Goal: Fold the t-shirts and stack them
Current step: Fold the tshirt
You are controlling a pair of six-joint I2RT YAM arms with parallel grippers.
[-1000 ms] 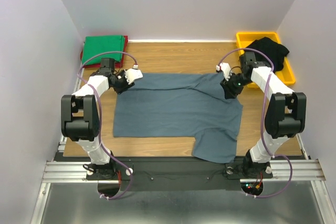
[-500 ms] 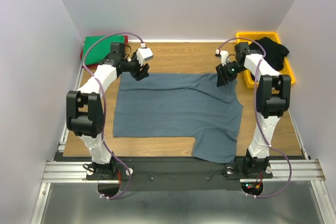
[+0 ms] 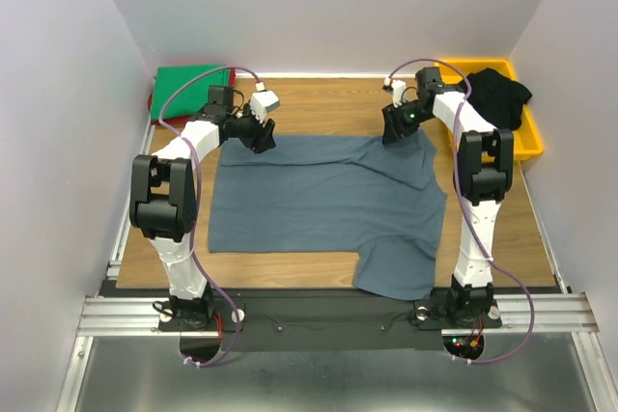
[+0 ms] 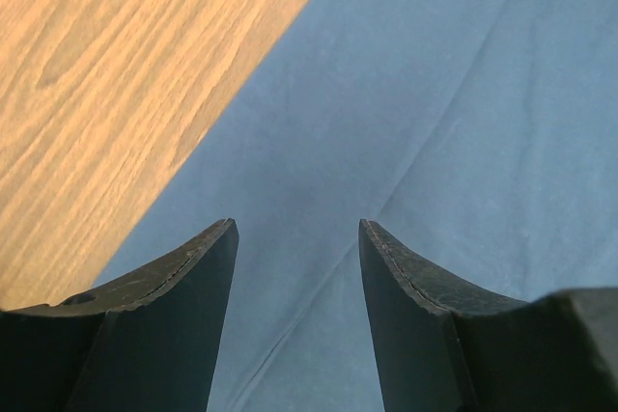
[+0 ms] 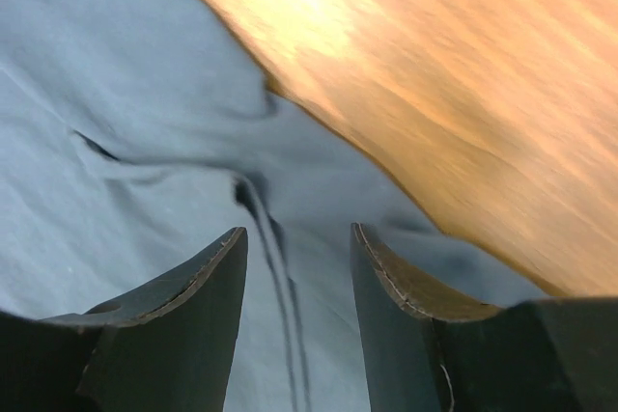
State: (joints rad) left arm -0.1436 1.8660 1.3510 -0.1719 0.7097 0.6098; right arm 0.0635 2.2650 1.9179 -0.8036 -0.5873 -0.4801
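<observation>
Bin (image 3: pixel 454 71), far right of the spread grey shirt (image 3: pixel 319 209), is occupied by a black shirt (image 3: pixel 497 94); a green shirt (image 3: pixel 193 82) is folded far left. Left gripper (image 4: pixel 294 224) and right gripper (image 5: pixel 294 229) are held open, empty, over its far corners.

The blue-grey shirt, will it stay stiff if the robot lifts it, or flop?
Probably flop: the blue-grey shirt lies limp with soft creases, so it would likely droop where it isn't pinched. It looks thin and flat, so probably light. Pushed, it may wrinkle more.
</observation>
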